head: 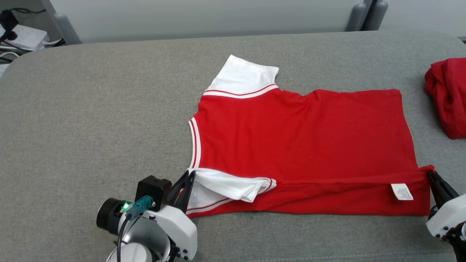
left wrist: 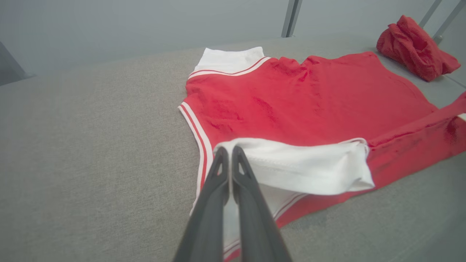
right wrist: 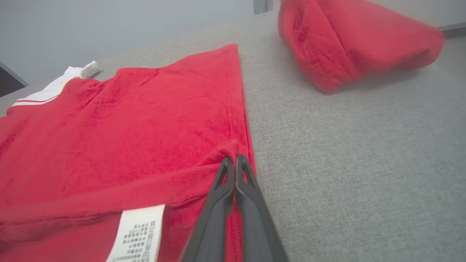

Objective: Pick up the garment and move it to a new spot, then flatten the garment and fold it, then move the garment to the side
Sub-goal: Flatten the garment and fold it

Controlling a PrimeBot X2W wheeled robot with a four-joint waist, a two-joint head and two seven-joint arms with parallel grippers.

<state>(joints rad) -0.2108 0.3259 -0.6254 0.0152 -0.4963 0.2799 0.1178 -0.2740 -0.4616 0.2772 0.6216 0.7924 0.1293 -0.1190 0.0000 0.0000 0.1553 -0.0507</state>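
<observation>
Lying flat on the table, the red garment is clamped by both jaws mid-fold; folding and moving aside are judged unfinished.

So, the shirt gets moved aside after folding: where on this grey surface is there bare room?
The widest bare stretch of the grey fabric surface lies left of the red shirt with white sleeves. A narrower strip runs behind it. The right is crowded: a crumpled red cloth sits near the hem, where the right gripper pinches the corner.
</observation>
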